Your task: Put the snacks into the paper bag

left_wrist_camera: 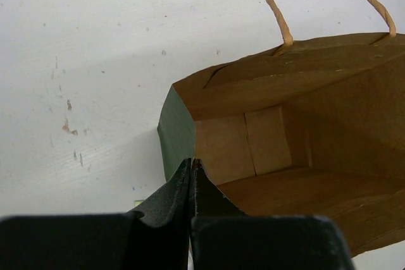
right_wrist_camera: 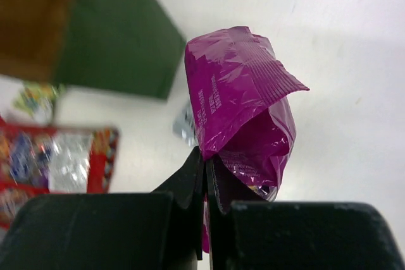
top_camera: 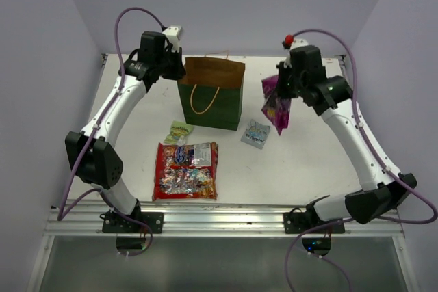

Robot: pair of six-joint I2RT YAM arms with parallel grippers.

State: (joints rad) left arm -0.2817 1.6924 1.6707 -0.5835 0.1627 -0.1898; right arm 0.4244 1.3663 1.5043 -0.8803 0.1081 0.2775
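The left end effector (left_wrist_camera: pixel 192 165) pinches the paper bag's (top_camera: pixel 226 111) rim. The right end effector (right_wrist_camera: pixel 205 159) pinches the purple bag (right_wrist_camera: pixel 237 105), lifted above the counter (top_camera: pixel 308 162).

The paper bag (top_camera: pixel 212 100) stands upright on the table (top_camera: pixel 308 162). My left fingers (left_wrist_camera: pixel 180 188) are closed on the left edge of its rim, so the whole mouth lies to their right. My right fingers (right_wrist_camera: pixel 190 181) pinch the snack bag (right_wrist_camera: pixel 240 105), which hangs above the table, right of the paper bag and apart from it. Below those fingers and a little left, the right packet (top_camera: pixel 255 133) lies flat near the paper bag's front right corner. Well left of it, the left packet (top_camera: pixel 179 131) lies before the front left corner. The candy bag (top_camera: pixel 186 170) lies just in front of that packet, nearest the arm bases.
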